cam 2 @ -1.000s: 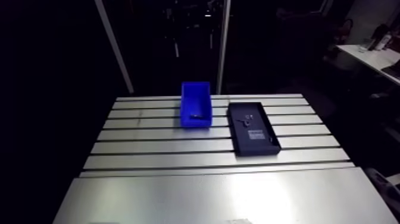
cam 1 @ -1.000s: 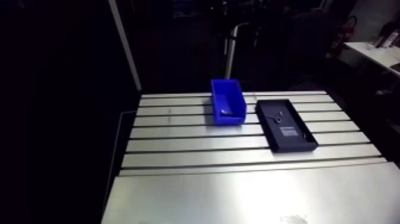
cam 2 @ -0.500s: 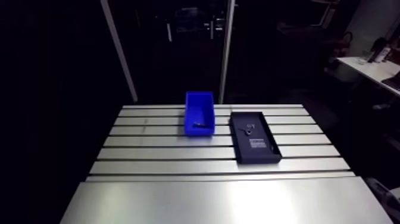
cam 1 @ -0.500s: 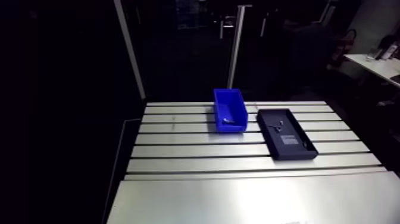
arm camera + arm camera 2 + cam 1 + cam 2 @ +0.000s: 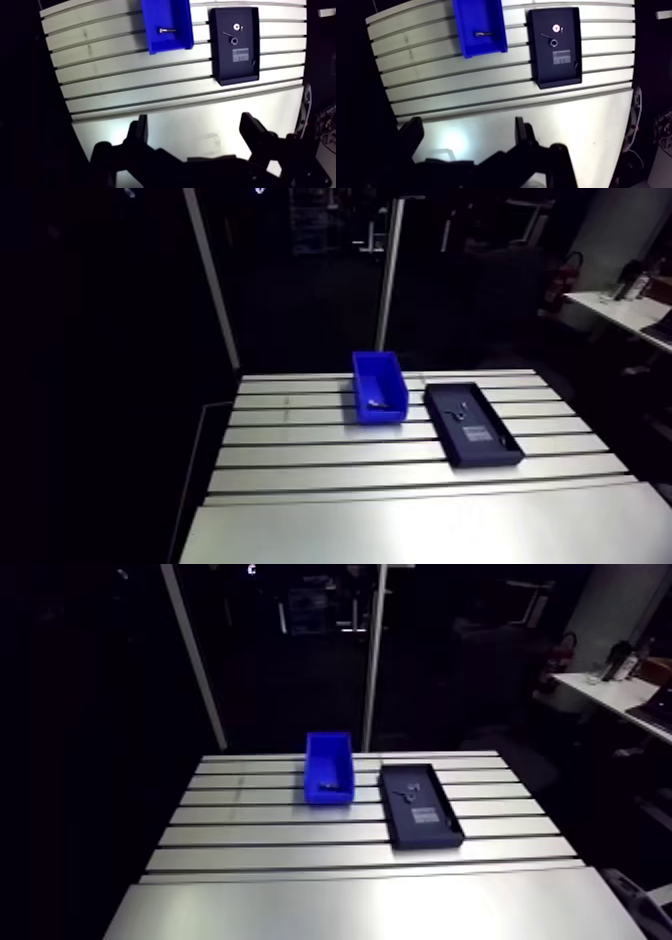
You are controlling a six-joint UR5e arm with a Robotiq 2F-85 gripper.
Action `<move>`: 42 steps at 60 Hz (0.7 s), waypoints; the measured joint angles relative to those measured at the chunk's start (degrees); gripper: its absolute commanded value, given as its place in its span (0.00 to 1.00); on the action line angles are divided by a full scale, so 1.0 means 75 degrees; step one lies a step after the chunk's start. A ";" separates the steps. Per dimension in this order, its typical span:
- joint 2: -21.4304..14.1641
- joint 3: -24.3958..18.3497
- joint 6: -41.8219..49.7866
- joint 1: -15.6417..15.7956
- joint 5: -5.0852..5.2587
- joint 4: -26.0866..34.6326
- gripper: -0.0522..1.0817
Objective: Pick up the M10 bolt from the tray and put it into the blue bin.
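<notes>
Arm view: a slotted aluminium bench [image 5: 400,518] carries a blue bin [image 5: 383,416], with a black tray [image 5: 488,458] just beside it across a narrow gap. A small silvery bolt [image 5: 376,401] lies on the bin's floor, toward its nearer end. The end effector does not show here.

Wrist view: the end effector [image 5: 196,134] hangs high over bare bench, well apart from the bin. Its two fingers [image 5: 140,131] are spread wide with nothing between them. The bolt lies far ahead of it, inside the bin, with its long axis across the bin's width (roughly in line with the bench slots). Beside the bin, the tray holds a few small parts [image 5: 234,41] and a label [image 5: 241,53]; no bolt is apparent there. The placing looks done, so no further reach toward the bin seems needed.
</notes>
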 measured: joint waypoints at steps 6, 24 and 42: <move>-0.0060 -0.0016 0.0031 -0.0018 0.0005 0.0000 0.05; -0.0147 -0.0085 0.0055 -0.0024 0.0039 0.0052 0.05; -0.0309 -0.0073 0.0057 0.0010 -0.0009 0.0157 0.05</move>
